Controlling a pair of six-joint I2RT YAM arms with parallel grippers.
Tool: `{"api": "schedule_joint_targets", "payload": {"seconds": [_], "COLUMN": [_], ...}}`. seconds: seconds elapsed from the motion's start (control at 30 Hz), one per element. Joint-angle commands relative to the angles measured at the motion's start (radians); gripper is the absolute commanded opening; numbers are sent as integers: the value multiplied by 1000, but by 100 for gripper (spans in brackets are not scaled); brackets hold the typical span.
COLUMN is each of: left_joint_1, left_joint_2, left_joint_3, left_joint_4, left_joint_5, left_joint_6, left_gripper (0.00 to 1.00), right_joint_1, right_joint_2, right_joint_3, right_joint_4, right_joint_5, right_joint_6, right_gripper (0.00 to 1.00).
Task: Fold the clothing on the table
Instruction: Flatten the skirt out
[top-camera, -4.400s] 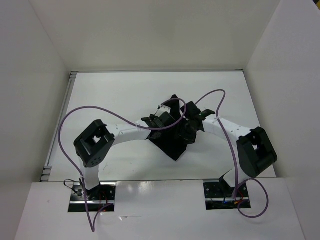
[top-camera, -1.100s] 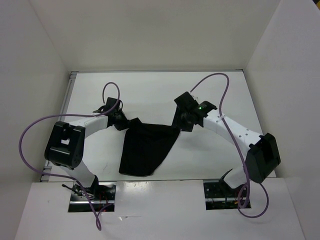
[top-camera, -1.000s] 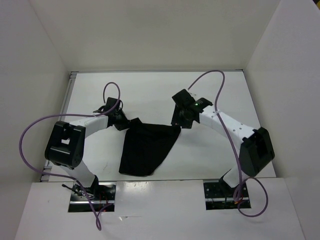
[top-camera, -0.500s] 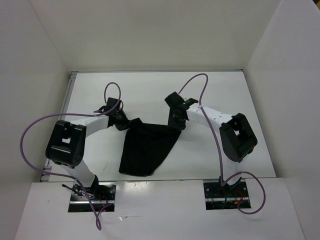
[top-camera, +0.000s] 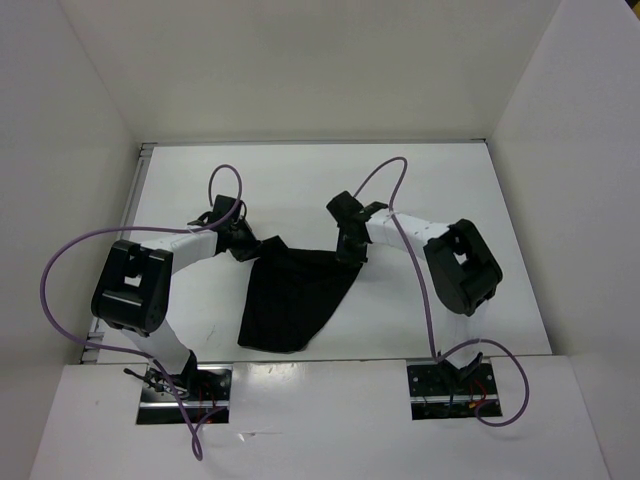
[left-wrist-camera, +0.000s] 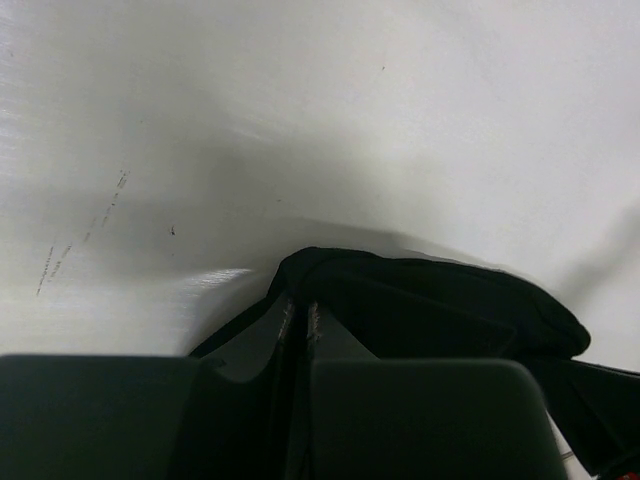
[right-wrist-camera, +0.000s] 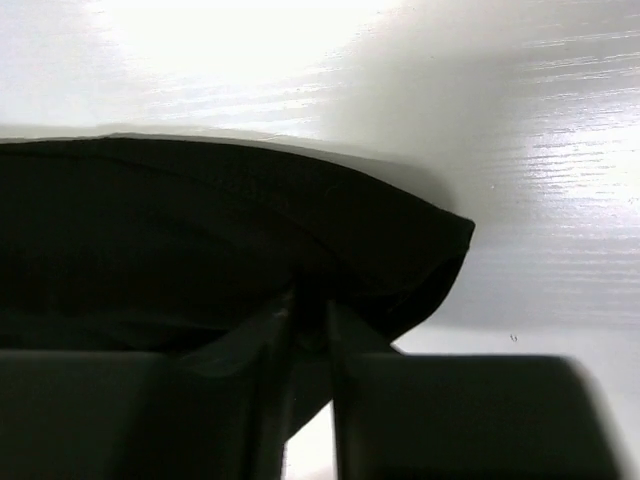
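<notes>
Black soft fabric garment (top-camera: 295, 295): lying spread out in the middle of the flat white table (top-camera: 430, 180), narrowing toward the near edge.
Left pincer (top-camera: 252, 247): clamping together on the garment's far-left corner.
Right pincer (top-camera: 350, 250): pinching together on the far-right corner.
Progress: apparently only being laid flat; 0 folds are showing, so all the folding is remaining.
</notes>
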Motion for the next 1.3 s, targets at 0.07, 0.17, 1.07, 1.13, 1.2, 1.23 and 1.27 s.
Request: {"api": "schedule_joint_targets", "payload": {"seconds": [0.07,0.17,1.07,1.13,1.2,1.23,1.27], "left_joint_1": [-5,-5,171,137,72,48,23], "left_joint_2": [14,14,20,2,-10,-11,-11], "left_joint_3": [16,25,142,142,156,165,177], "left_joint_4": [24,24,237,187,107,79,47], "left_joint_5": [17,43,393,367,320,236,196], "left_joint_6": [24,34,-120,-13,56,128,158], "left_gripper": [8,8,83,60,13,0,0], "right_joint_1": [-6,-6,-506,-481,-451,-432,-381], "right_joint_2": [13,-57,-301,-292,-281,-268,-257], "right_joint_3": [-5,4,18,18,9,-8,-17], "right_joint_4": [5,-16,231,160,99,85,74], "right_joint_5": [27,-2,-464,-369,-332,-280,-243], "right_joint_6": [7,16,41,4,-39,-48,-62], "right_gripper": [0,0,40,32,16,10,1]}}
